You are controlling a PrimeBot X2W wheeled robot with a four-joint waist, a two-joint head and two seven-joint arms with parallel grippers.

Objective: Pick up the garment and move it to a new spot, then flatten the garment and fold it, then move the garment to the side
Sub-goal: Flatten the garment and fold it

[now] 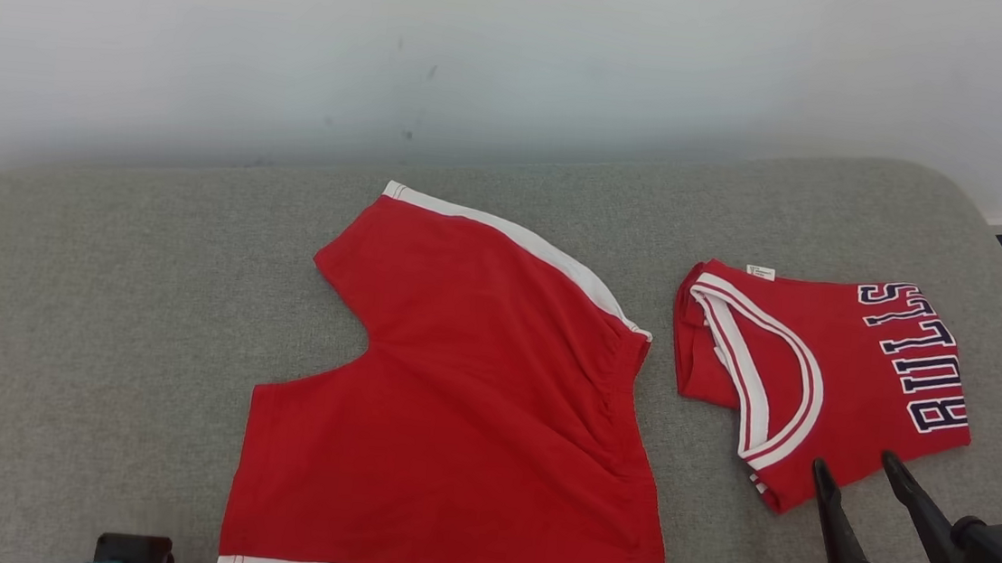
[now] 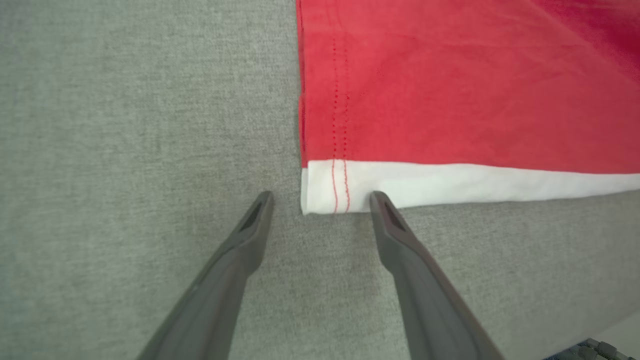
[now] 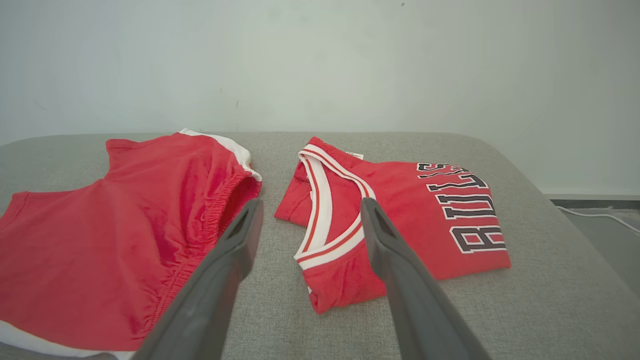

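Your left gripper [image 2: 321,197], wide apart and empty, brackets the shorts' [image 2: 450,90] corner between its fingertips; contact unclear. Right gripper [image 3: 311,202] likewise spread, empty.

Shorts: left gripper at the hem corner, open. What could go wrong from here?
1. The left gripper brackets just the white hem corner of the shorts; a shallow pinch may slip or catch one layer only.
2. The right gripper hangs by the near edge of the folded jersey; lowering there could snag it.
3. The jersey lies close to the shorts' waistband, so a sideways drag could disturb it.
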